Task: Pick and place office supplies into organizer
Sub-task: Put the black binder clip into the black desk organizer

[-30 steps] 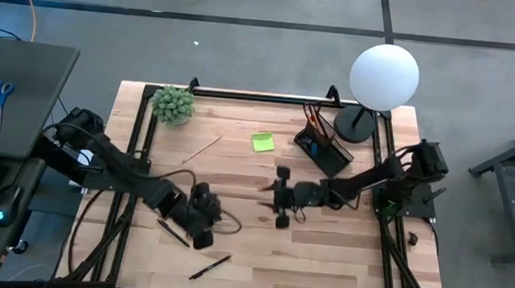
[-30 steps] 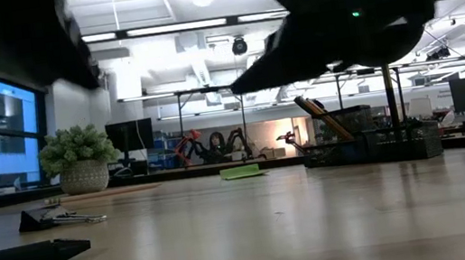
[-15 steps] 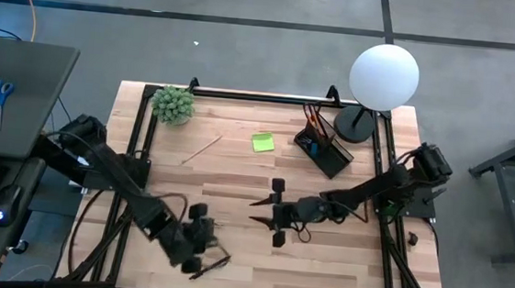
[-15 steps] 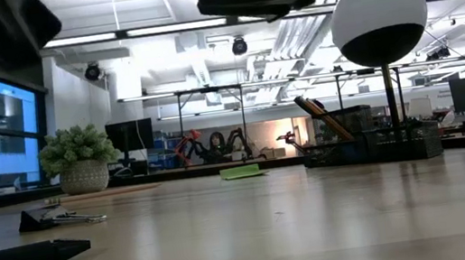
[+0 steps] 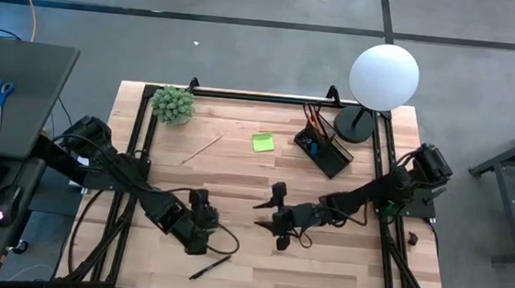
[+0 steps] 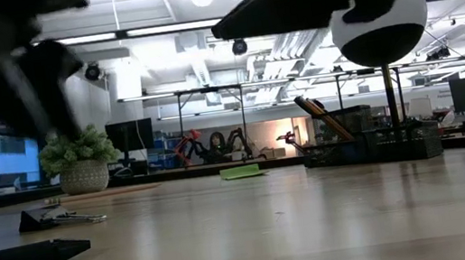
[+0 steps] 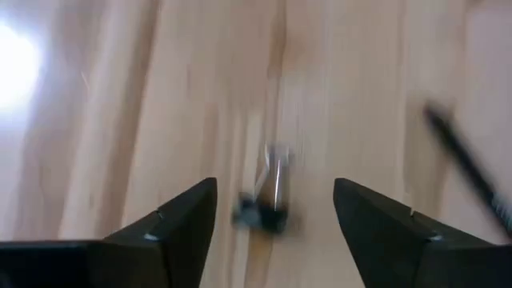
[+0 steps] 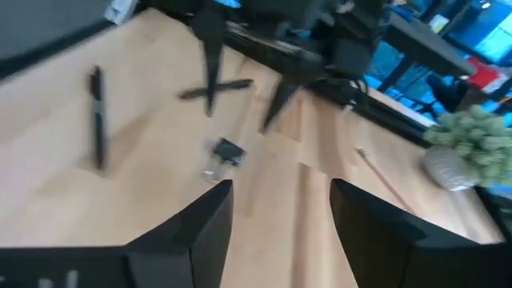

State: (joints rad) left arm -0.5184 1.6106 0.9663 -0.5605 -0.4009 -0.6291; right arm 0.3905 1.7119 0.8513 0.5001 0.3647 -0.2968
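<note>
My left gripper [image 5: 201,218] [image 7: 274,186] hangs open over the table's near middle, fingers pointing down. A tiny dark clip [image 7: 266,204] [image 8: 226,152] lies on the wood below it, untouched. A black pen [image 7: 468,172] [image 8: 216,88] lies beside the clip, and another pen [image 5: 209,267] [image 8: 96,116] lies near the front edge. My right gripper [image 5: 258,214] [image 8: 280,186] is open and empty, pointing toward the left gripper. The black organizer [image 5: 324,149] stands at the far right with pencils in it. A lime-green sticky-note pad [image 5: 262,143] and a wooden pencil [image 5: 202,147] lie farther back.
A potted plant [image 5: 173,105] stands at the far left corner, and a white globe lamp [image 5: 383,76] stands behind the organizer. A black frame rail [image 5: 270,97] runs along the table's far edge. Bare wood lies between the two grippers and the organizer.
My left gripper swung toward the near edge, over the front pen, then came back toward the middle and now hangs over the clip. My right gripper has drifted a little toward the near edge. The pens, the clip and the pad have stayed where they were.
</note>
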